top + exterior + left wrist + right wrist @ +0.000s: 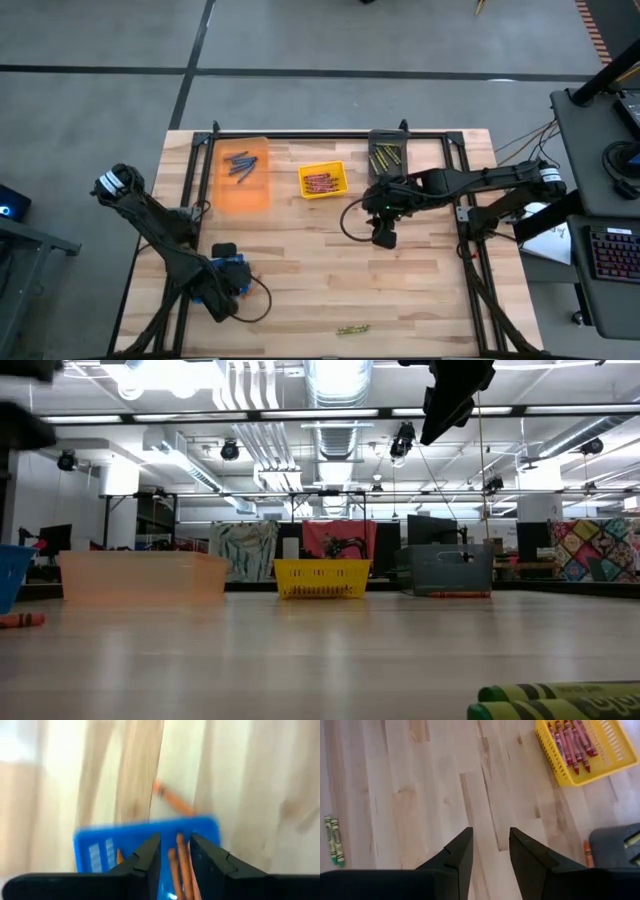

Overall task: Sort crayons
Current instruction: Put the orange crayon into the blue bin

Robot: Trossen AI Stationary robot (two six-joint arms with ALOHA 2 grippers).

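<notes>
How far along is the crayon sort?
Mostly done: blue-purple crayons lie in the orange bin, red crayons in the yellow bin, olive-yellow crayons in the grey bin.

In hand: the left gripper hangs open over orange crayons in the blue bin; the right gripper is open and empty mid-table.

Left: two green crayons near the front edge, one orange crayon beside the grey bin.

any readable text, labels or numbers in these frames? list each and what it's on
None can be read.
Green crayons: dark marks on the wrappers, too blurred to read.
Red crayons in the yellow bin: wrapper print too small.
Keyboard beside the table: keys too small.
</notes>
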